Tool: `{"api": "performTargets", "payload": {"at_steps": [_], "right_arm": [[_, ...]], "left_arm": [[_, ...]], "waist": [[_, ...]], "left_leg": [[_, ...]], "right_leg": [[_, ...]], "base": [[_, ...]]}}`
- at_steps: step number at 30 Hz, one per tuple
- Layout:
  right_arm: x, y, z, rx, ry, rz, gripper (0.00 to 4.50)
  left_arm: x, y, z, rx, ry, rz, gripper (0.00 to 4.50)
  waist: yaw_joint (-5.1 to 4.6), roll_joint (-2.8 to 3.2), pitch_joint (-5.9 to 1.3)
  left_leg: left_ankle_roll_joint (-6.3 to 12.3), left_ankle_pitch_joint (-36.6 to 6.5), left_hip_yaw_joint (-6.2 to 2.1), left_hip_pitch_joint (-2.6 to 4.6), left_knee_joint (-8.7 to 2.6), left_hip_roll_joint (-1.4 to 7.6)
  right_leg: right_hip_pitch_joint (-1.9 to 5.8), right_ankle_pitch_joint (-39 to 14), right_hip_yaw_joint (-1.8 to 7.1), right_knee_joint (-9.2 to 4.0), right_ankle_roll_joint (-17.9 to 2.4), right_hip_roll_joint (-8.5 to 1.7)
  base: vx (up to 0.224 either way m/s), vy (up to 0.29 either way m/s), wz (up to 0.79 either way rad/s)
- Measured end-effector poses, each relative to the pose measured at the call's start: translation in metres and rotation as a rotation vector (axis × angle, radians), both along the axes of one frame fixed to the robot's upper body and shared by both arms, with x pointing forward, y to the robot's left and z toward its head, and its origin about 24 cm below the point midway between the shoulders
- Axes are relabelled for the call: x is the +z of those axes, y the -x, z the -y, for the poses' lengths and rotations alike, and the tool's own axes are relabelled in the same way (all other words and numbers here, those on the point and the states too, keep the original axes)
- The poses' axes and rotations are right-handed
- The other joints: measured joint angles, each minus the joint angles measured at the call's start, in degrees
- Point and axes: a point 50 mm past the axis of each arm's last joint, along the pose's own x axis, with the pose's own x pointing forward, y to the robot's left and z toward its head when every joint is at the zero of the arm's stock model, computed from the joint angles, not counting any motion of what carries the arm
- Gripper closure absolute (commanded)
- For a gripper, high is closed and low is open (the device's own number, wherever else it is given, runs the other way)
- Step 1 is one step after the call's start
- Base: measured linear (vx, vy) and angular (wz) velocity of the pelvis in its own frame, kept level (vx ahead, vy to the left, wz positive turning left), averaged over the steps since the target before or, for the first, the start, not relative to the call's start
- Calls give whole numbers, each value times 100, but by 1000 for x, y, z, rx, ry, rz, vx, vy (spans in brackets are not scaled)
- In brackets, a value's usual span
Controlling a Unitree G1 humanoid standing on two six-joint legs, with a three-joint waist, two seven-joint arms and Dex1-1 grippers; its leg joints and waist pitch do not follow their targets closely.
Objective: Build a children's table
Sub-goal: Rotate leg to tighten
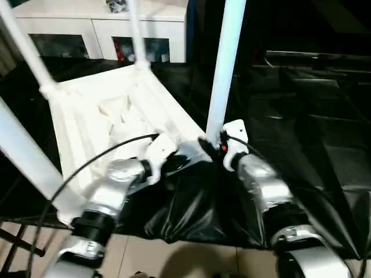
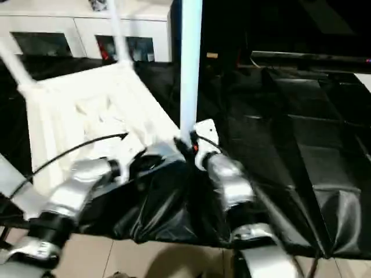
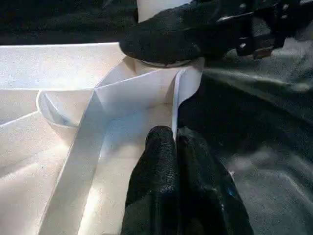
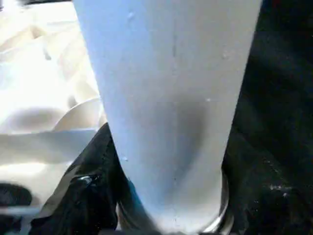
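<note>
- Inverted white ribbed plastic tabletop [image 1: 104, 110]: four white tubular legs upright in corner sockets.
- Right gripper [image 3: 166, 36]: clamped around near-corner leg [image 1: 223, 69]; seating unconfirmed.
- Left gripper [image 3: 176, 161]: fingers together, pinching tabletop rim.

Four upright legs [image 1: 223, 69] fence the tabletop [image 1: 110, 116]; the black-draped surface [image 1: 313, 116] to its right lies open.

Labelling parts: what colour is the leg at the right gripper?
White leg, clearest in the left eye view.
</note>
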Motion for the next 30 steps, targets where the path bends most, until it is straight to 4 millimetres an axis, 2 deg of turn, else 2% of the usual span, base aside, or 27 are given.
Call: {"api": "performTargets", "payload": {"at_steps": [1,3,4,7,12,18,22,30], "right_arm": [[0,0,0,-2,0,6,161],[1,0,0,-3,1,12,161],[1,0,0,-3,3,17,124],[0,0,-1,6,13,26,105],[0,0,6,85,55,36,105],[2,8,18,403,113,23,105],[6,19,30,614,138,5,105],[13,36,34,911,140,-42,105]], "left_arm": [[0,0,0,2,0,3,450],[1,0,1,0,1,5,450],[1,0,1,-2,2,6,450],[1,0,1,-9,0,8,450],[2,2,0,-50,-2,2,450],[3,10,-19,-174,-8,-37,450],[5,16,-29,-262,-3,-72,450],[7,27,-43,-389,-12,-130,450]], "waist": [[6,5,-3],[18,14,-9],[22,17,-10],[20,17,-9],[32,14,-8],[87,11,-6],[159,1,0],[277,-13,8]], "left_leg": [[1,-1,0,-5,-7,-1],[1,0,0,-11,-16,1],[1,0,0,-13,-19,1],[1,0,0,-14,-17,2],[1,0,0,-21,-14,1],[1,0,-2,-24,-10,7],[1,0,-1,-28,-5,8],[2,1,-1,-31,-3,13]], "right_leg": [[-7,2,0,0,-4,0],[-17,2,-5,0,-4,0],[-20,2,-7,1,-4,0],[-21,2,-7,0,-3,1],[-21,2,-6,-3,-4,0],[-20,2,-14,-1,-4,0],[-22,2,-14,-1,-5,0],[-23,2,-19,2,-5,0]], "base": [[0,0,0],[0,0,0],[0,0,0],[0,0,0],[0,0,0],[0,0,0],[0,0,0],[0,0,0]]}}
